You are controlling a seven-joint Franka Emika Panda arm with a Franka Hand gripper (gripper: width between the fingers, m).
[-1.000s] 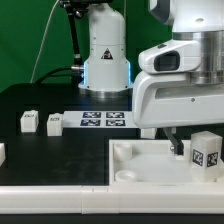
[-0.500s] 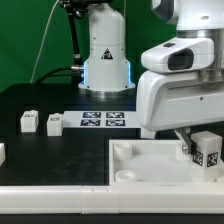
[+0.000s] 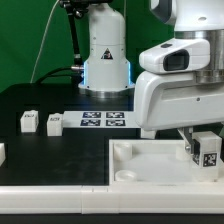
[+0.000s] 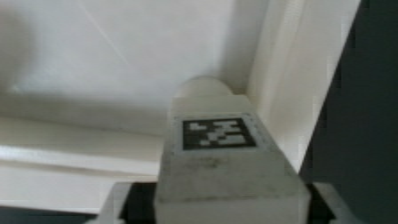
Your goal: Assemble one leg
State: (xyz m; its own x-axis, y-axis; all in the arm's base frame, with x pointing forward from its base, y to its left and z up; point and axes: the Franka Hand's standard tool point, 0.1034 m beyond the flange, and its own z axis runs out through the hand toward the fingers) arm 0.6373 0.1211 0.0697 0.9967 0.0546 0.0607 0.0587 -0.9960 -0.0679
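My gripper (image 3: 200,146) is shut on a white leg block (image 3: 207,152) with a black-and-white tag on its face. It holds the leg at the exterior view's right, over the large square white piece (image 3: 150,165) near its right corner. In the wrist view the leg (image 4: 217,140) fills the middle between my fingers, its far end close above the white piece's corner (image 4: 107,60). Two more legs (image 3: 29,121) (image 3: 54,123) lie on the black table at the exterior view's left.
The marker board (image 3: 102,120) lies flat behind the white piece. The arm's white base (image 3: 105,50) stands at the back. A small white part (image 3: 2,153) shows at the left edge. The black table edge runs along the white piece's left side.
My gripper has closed on the leg over the white piece's right corner.
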